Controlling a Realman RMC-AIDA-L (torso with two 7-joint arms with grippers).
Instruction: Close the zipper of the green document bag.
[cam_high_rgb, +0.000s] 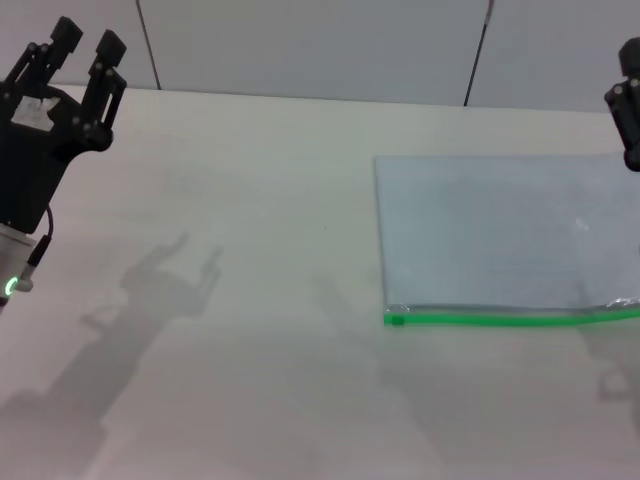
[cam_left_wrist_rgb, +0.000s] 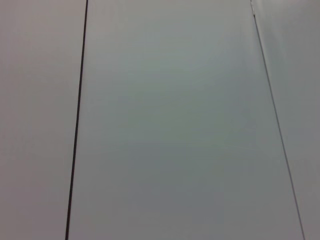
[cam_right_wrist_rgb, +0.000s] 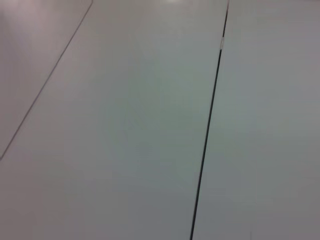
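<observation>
The green document bag lies flat on the right half of the table, a pale translucent pouch running off the head view's right edge. Its zipper is the bright green strip along the near long edge, with a small green tab at the strip's left end. My left gripper is raised at the far left, fingers pointing up and open, holding nothing, far from the bag. Only a part of my right gripper shows at the right edge, above the bag's far corner. Neither wrist view shows the bag.
The white table spreads left of and in front of the bag, with arm shadows on it. A pale panelled wall stands behind the table; both wrist views show only wall panels with dark seams.
</observation>
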